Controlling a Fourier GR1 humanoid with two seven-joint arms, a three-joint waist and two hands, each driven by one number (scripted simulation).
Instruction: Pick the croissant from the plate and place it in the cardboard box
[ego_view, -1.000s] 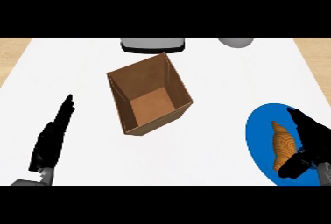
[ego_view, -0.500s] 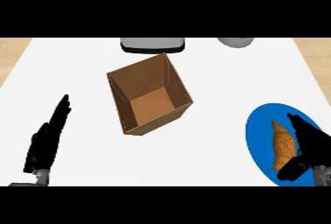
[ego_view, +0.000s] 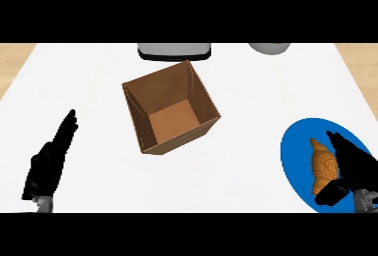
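A golden croissant (ego_view: 323, 166) lies on a blue plate (ego_view: 295, 155) at the right edge of the white counter. My right hand (ego_view: 350, 169) rests over the croissant's right side, fingers stretched along it and thumb low near its lower end; part of the croissant is hidden by the hand. The open cardboard box (ego_view: 171, 108) stands near the middle of the counter, empty inside. My left hand (ego_view: 50, 162) sits at the lower left with straight fingers pointing up, holding nothing.
A grey appliance with a dark base (ego_view: 174, 50) stands at the counter's far edge, behind the box. A grey round vessel (ego_view: 269, 47) is at the far right. Wooden floor shows at both upper corners.
My right hand has slid down and left onto the croissant, its fingers now lying along the pastry. The left hand has shifted slightly lower.
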